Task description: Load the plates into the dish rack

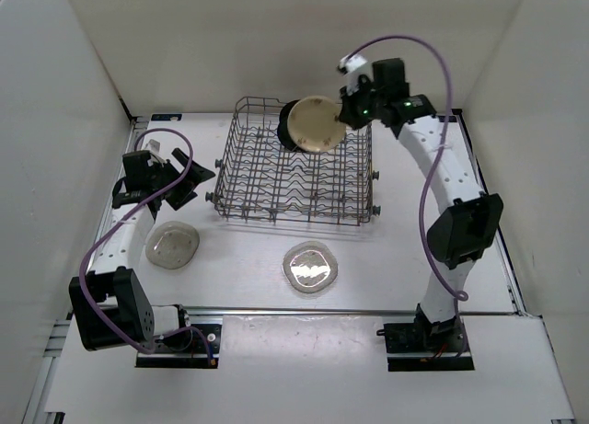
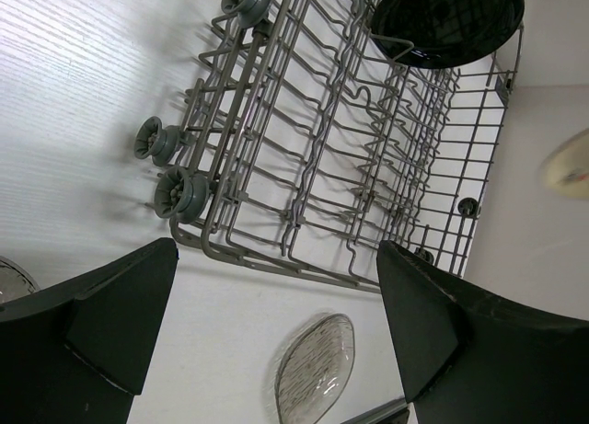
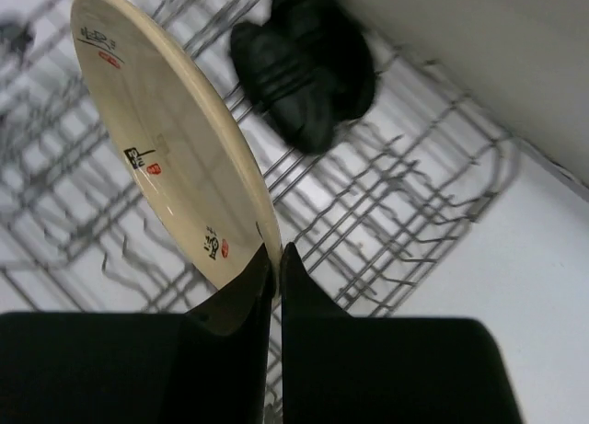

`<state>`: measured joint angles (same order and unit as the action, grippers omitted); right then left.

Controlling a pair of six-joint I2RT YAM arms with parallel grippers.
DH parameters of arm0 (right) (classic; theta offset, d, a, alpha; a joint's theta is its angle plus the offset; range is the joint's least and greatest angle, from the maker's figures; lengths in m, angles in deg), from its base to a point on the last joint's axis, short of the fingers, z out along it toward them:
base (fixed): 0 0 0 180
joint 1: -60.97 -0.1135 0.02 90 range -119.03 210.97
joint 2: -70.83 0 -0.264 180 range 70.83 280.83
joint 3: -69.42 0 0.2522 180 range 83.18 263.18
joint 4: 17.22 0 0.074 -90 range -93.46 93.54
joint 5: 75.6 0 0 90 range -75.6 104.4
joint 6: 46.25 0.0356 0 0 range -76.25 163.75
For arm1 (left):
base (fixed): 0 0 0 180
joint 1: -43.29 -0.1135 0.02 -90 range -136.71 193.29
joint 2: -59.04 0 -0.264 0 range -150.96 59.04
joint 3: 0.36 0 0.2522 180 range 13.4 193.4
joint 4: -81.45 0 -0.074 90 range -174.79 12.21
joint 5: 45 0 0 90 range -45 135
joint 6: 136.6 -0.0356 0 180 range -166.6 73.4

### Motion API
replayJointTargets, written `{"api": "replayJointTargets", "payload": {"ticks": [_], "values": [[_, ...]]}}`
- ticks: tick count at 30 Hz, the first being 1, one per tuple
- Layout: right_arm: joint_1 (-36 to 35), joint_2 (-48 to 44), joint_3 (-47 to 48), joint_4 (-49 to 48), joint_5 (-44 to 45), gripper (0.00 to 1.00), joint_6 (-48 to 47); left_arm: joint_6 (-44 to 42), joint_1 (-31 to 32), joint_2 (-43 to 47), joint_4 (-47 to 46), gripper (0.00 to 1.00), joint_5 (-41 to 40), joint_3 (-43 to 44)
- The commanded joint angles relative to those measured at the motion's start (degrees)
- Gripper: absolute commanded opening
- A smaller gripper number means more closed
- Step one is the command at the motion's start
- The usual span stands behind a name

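Right gripper [image 3: 275,268]: jaws pressed together on the rim of the cream plate [image 3: 156,157], pinching only its edge. That leaves the rest of the plate free to drop between tines.
Cream plate: up in the air over the far right corner of the dish rack [image 1: 276,214], tilted on edge and, as far as I can tell, not in a slot yet. It's carried on edge because the tines take plates standing.
Black plates [image 3: 304,74]: standing along the rack's far side, just beside the cream one. The rack looks to be filling from the far side, so the neighbouring slot is my guess for this one.
Left gripper [image 1: 184,180]: jaws spread wide, nothing held, hovering off the rack's left side, out of the right arm's way.
Clear plates: both flat on the table [image 1: 396,258], one [image 1: 172,245] toward the left edge near the left arm, the other [image 1: 310,266] just off the rack's near side. Both wait their turn.
Next move: lower and straighten the plate so its rim meets a gap, not a tine.
Risk: a rim pinch on a smooth plate could let it swing.
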<state>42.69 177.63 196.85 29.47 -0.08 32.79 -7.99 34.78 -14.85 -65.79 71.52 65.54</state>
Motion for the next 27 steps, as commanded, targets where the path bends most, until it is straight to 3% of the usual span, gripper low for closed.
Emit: {"api": "replayJointTargets", "payload": {"ticks": [1, 6, 11, 14, 19, 27], "values": [[-3.68, -1.17, 1.46, 2.76, -1.16, 0.00, -17.95, -0.38, 0.08, 3.05, -0.64, 1.00, -0.33, -0.28], [-6.76, 1.48, 3.32, 2.76, -1.96, 0.00, -26.11, -0.91, 0.08, 2.53, -0.64, 1.00, -0.33, -0.28], [-11.25, 3.32, 1.91, -2.33, 6.90, 0.00, -30.87, -0.91, 0.08, 0.94, -0.11, 1.00, -0.86, 0.85], [-13.18, 3.94, -1.16, -7.16, 14.81, 0.00, -33.06, -0.91, 0.08, 0.32, -0.11, 1.00, -0.86, 1.39], [-15.99, 2.44, -12.67, -24.90, 24.15, 0.00, -35.44, -0.91, 0.08, -1.52, -0.11, 1.00, -0.86, 2.96], [-15.99, 8.06, -8.55, -24.31, 25.20, 0.00, -34.74, -1.43, 0.08, -2.05, -0.11, 1.00, -0.86, 2.97]]}}
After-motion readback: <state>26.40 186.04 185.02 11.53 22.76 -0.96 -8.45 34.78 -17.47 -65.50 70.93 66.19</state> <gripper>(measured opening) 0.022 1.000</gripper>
